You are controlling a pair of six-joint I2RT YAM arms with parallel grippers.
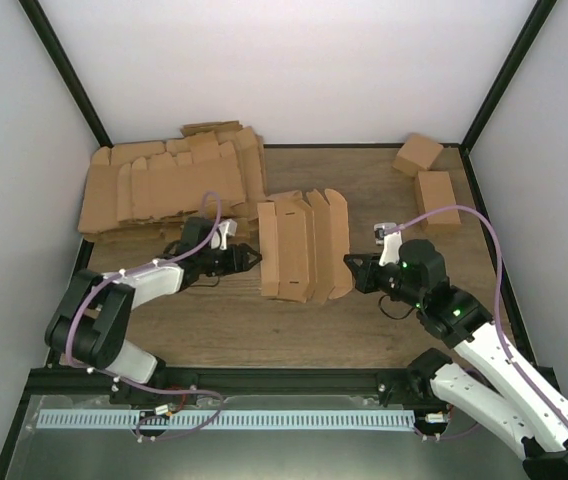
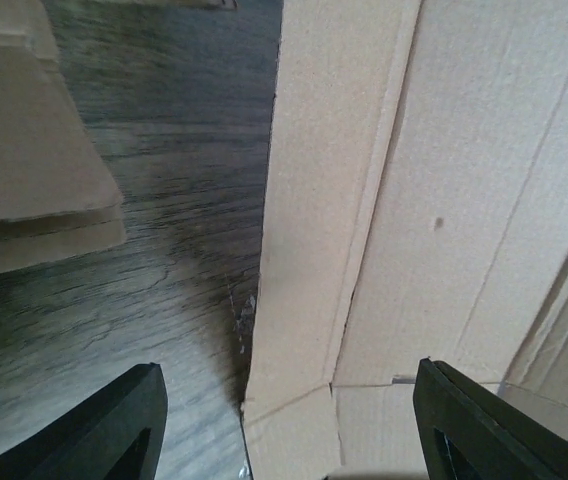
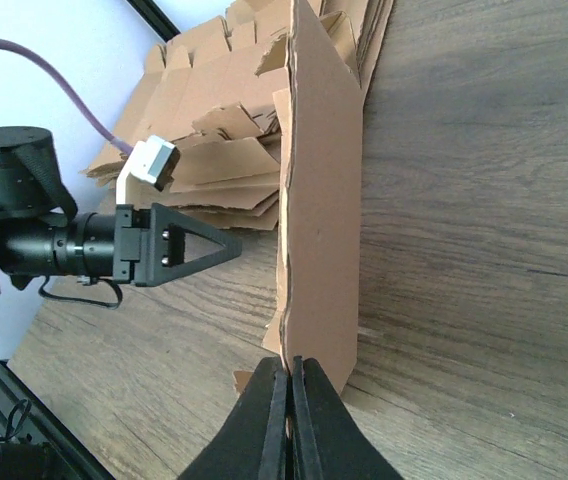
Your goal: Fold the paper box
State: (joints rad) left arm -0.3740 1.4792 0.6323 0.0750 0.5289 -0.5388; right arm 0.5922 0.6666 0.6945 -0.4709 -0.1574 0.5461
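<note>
**Paper box** (image 1: 304,247). Located at the middle of the table (image 1: 214,325), between the two grippers.

**Progress.** The work was judged partly done. Long panels had been creased and lifted, and in the right wrist view one panel was seen standing upright on its edge. No closed box had been formed. The end flaps were not yet tucked, and the remaining walls were still to be raised and locked.

**Appearance.** Plain brown cardboard, a single die-cut piece. Parallel score lines were noted along its length, with a diagonal crease at the near corner flap and notched, uneven cut edges.

**Left gripper** (image 1: 247,257). Set low at the box's left edge with jaws parted. In its own view the left side flap was framed between the fingers, but nothing was held.

**Right gripper** (image 3: 289,378). Set at the box's right side with fingers pressed together at the upper edge of the upright panel. It could not be told from that view whether the panel's edge was pinched or merely touched.

**Surroundings.**
- A pile of flat blanks (image 1: 164,185) was recorded at the far left.
- Two finished small boxes (image 1: 419,153) were recorded at the far right corner, well apart from the work.
</note>
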